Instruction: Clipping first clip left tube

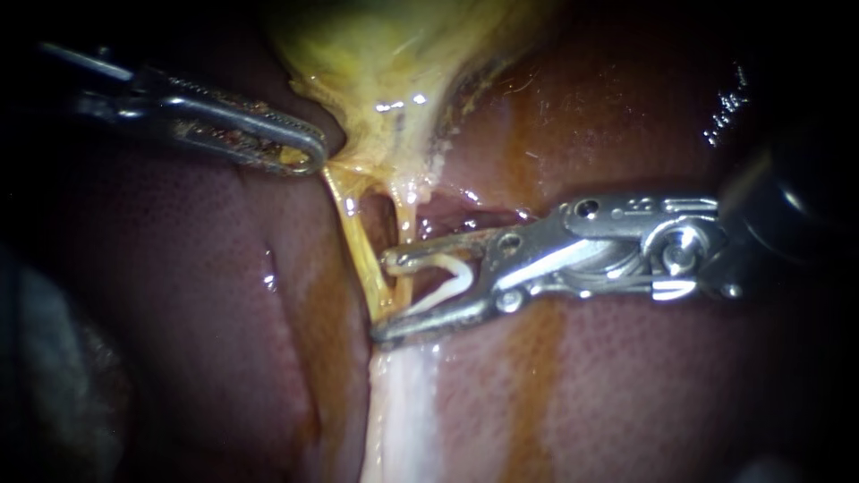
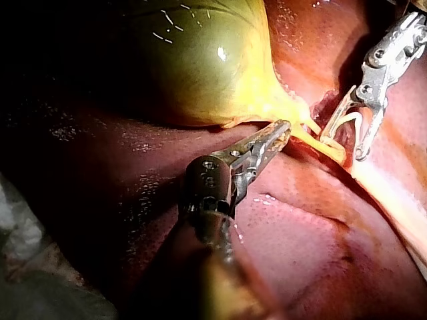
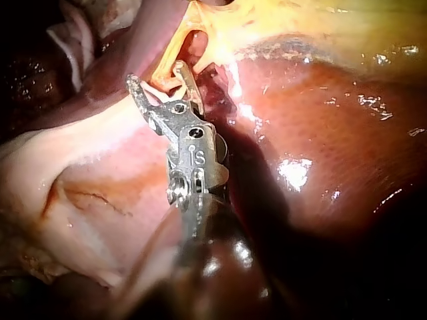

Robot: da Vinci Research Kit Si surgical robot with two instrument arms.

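White plastic, the clip rides open in the right instrument. Each of its arms is seated against a jaw, so the jaws stand wide and hold only the clip. The left tube, a thin yellow strand, runs down from the gallbladder and passes between those jaws close to their tips, not deep in the throat. The right tube drops to the upper jaw just behind it; whether it also lies inside the clip I cannot tell. The left instrument has its jaws closed on yellow tissue at the foot of the gallbladder, well above the clip, and the left tube looks taut over the liver.

To do the step well, I would advance the right instrument a little, until the left tube sits farther back between the jaws and both clip tips show past it. The clip should cross the tube squarely, with the right tube and the liver surface outside the jaws. The left pull should be steady while the jaws close slowly. A half-caught tube, or a clip tip snagging the tissue beneath, is the risk.
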